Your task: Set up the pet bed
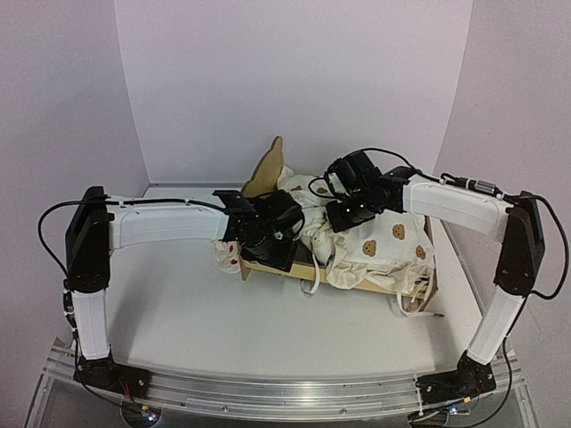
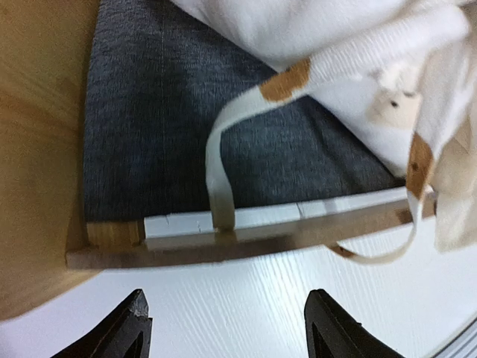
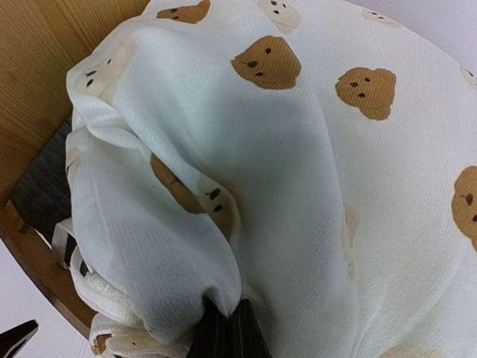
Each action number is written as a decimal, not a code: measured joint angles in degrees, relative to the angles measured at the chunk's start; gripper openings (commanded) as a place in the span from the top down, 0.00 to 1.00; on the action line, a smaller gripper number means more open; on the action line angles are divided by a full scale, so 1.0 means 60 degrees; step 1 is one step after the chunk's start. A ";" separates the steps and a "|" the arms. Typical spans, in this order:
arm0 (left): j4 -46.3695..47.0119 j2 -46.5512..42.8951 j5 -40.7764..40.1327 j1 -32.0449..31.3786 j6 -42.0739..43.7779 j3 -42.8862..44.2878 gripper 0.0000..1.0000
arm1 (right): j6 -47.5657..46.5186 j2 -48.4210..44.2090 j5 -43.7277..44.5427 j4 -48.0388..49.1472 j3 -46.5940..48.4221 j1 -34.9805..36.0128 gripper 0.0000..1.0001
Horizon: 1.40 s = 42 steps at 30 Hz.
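The pet bed [image 1: 268, 169] stands mid-table, its ear-shaped headboard to the back left. A cream bear-print cushion [image 1: 384, 250] lies bunched over its right part. My left gripper [image 1: 272, 250] hovers at the bed's near rail. In the left wrist view it [image 2: 227, 328] is open with nothing between its fingers, above the white table beside the side rail [image 2: 246, 240]. A cushion tie [image 2: 220, 171] hangs over that rail, crossing the grey felt base [image 2: 171, 119]. My right gripper [image 1: 343, 218] is shut on a fold of the cushion [image 3: 298, 149] near the wooden frame [image 3: 45, 45].
A small white pillow with red marks [image 1: 227, 259] lies on the table against the bed's left end, under my left arm. Loose cushion ties [image 1: 410, 303] trail off the bed's right front corner. Pale walls close in the table on three sides.
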 measured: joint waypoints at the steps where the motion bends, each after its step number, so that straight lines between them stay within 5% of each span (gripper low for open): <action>1: 0.0009 -0.0272 -0.0016 -0.0103 0.0001 -0.0262 0.28 | 0.0029 0.0000 -0.0015 0.0001 -0.0002 0.0001 1.00; 10: 0.1880 -0.2305 -0.0249 -0.1008 0.0084 -0.3702 0.29 | 0.0317 0.0000 -0.0211 -0.0024 0.0000 -0.0002 1.00; 20: 0.8122 -0.2291 -0.1697 -0.1641 0.0866 -0.7845 0.28 | 0.0655 0.0004 -0.0619 -0.0091 0.0000 -0.0002 1.00; 28: 1.2134 -0.0534 -0.2818 -0.1744 0.1787 -0.8022 0.35 | 0.0761 0.0004 -0.0750 -0.0098 0.0000 -0.0002 1.00; 42: 1.5614 0.1654 -0.4429 -0.1744 0.2610 -0.7877 0.46 | 0.0776 0.0004 -0.0893 -0.0094 -0.0164 -0.0002 1.00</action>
